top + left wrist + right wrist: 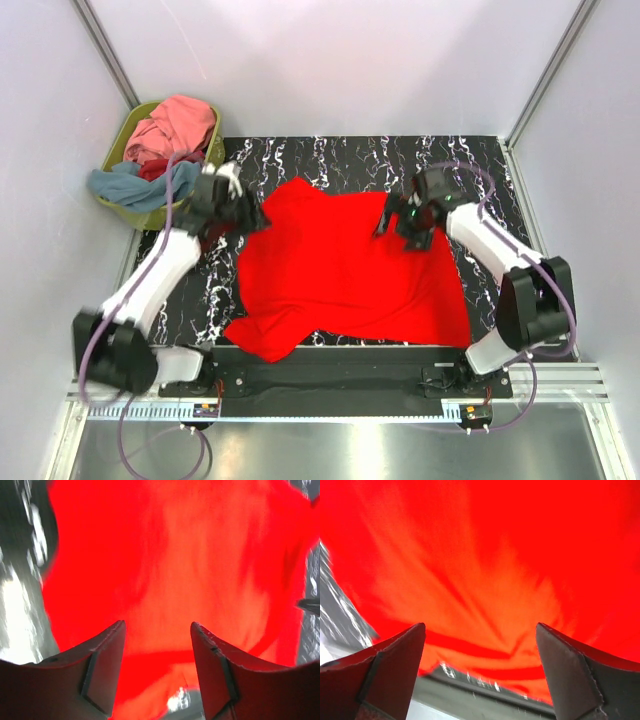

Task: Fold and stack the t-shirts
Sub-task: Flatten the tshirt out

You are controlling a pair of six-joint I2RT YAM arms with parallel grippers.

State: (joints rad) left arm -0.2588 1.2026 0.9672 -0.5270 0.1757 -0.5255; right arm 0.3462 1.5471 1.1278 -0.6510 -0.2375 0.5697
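Reaching from the near edge, two arms meet one spread shirt at its far corners.

Two arms counted, both based at the near edge, each stretched forward and angled inward. One bright red t-shirt lies spread and creased on the black marbled table, its near hem close to the arm bases. Left gripper sits at the shirt's far left corner, fingers apart with red cloth filling the gap. Right gripper sits at the far right corner, fingers wider apart, red cloth beyond them. Contact with the cloth cannot be confirmed. Far left, off the table corner: one olive-green basket holding three heaped garments: pink t-shirt, grey-blue t-shirt, darker red t-shirt, mostly hidden.
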